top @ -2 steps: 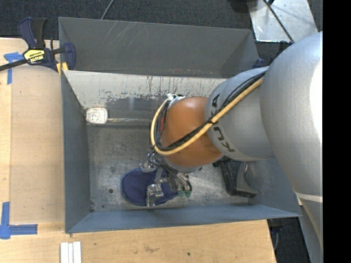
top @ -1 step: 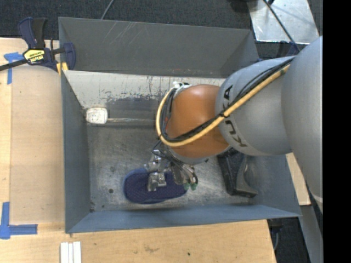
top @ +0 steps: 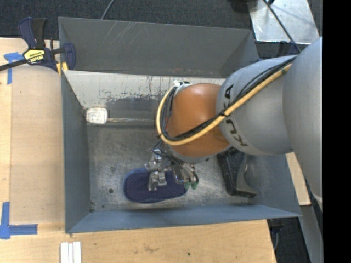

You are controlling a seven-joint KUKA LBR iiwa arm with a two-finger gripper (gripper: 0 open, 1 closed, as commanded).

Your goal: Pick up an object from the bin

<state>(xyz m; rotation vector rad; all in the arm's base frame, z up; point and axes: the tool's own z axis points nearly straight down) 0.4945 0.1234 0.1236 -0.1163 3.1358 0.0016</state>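
Note:
My gripper (top: 158, 181) hangs low near the bin's front wall, right over a dark blue oval pad (top: 137, 188) that lies flat on the floor. Its metal fingers (top: 153, 182) reach down onto the right half of the pad; whether they press on it or grip it I cannot tell. A small green bit (top: 192, 185) shows beside the gripper's right side.
A clear-handled brush with a white head (top: 97, 115) lies along the back wall at the left. A black, flat object (top: 237, 175) rests against the right wall, partly under the arm. Bare floor lies at the left and middle of the bin.

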